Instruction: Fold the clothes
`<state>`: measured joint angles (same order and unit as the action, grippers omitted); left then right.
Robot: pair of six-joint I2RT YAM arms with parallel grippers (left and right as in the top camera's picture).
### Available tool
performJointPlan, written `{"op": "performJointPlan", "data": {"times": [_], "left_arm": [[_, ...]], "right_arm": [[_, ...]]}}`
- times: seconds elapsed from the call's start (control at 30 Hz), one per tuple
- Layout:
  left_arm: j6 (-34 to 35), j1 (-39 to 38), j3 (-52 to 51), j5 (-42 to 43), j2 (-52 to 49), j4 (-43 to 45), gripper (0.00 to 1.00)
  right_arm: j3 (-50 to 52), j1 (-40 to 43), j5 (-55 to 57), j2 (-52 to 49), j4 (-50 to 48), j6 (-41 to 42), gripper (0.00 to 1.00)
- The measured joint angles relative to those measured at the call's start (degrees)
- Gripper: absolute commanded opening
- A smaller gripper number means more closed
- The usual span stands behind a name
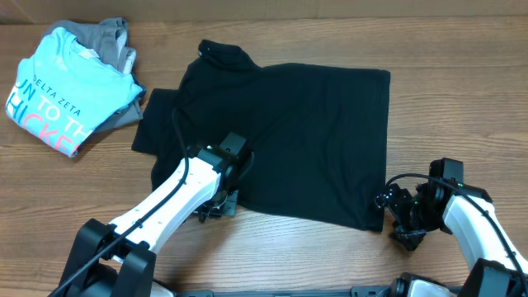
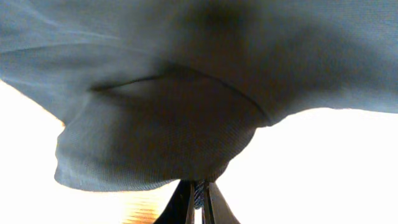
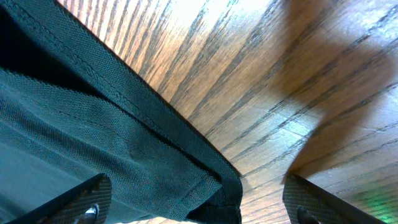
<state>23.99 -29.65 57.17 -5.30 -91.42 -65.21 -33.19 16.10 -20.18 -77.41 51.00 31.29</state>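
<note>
Brown wooden desk (image 1: 330,264) fills the view from above. In the middle of it lies a plain black short-sleeved T-shirt (image 1: 305,140) of soft cloth. It is spread out mostly flat, with its collar toward the far left.

In the far left corner sits a folded light blue T-shirt (image 1: 62,95) with white and pink letters. It rests on a crumpled grey garment (image 1: 111,37) that peeks out behind it, just beside the black shirt's sleeve.

The left hand (image 1: 216,205) is at the near edge of the black shirt. Its fingers (image 2: 183,202) are pressed together, with a bit of the dark cloth pinched between them.

The right hand (image 1: 396,210) is at the near right corner of the black shirt. Its fingers (image 3: 87,199) stand wide apart, and the shirt's stitched corner lies on the desk between them.
</note>
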Motion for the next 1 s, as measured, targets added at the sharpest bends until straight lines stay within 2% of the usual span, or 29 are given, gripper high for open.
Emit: {"op": "performJointPlan", "data": {"times": [0.23,0.4,0.5,0.53,0.57,0.63,0.73,0.9,1.0], "left_arm": [[0.02,-0.09,0.0,6.71,0.0,-3.1,0.04],[0.02,-2.86,0.0,9.53,0.0,-2.32,0.05],[0.5,-5.73,0.0,9.79,0.0,-2.45,0.11],[1.11,-6.67,0.0,9.44,0.0,-2.78,0.22],[1.75,-7.48,0.0,8.98,0.0,-3.32,0.38],[3.06,-8.63,0.0,7.23,0.0,-5.35,0.59],[5.75,-8.79,0.0,3.45,0.0,-8.5,0.77],[9.86,-5.6,0.0,-1.68,0.0,-10.01,0.83],[11.26,-1.81,0.0,-3.37,0.0,-9.6,0.89]], "right_arm": [[0.0,0.0,0.02,0.0,-0.02,-0.02,0.92],[-0.04,0.0,0.0,0.0,-0.68,0.02,0.92],[-0.07,0.0,0.04,0.0,-1.27,0.02,0.92],[-0.09,0.0,0.09,0.02,-1.51,0.02,0.92],[-0.17,0.0,0.09,0.04,-1.97,0.02,0.92],[-0.28,0.0,0.57,0.09,-2.64,0.04,0.92],[-0.31,0.0,1.29,0.11,-3.19,0.04,0.92],[-0.46,1.16,2.84,0.28,-4.02,0.2,0.96],[-0.63,4.17,3.78,0.33,-5.01,0.24,0.95]]}}
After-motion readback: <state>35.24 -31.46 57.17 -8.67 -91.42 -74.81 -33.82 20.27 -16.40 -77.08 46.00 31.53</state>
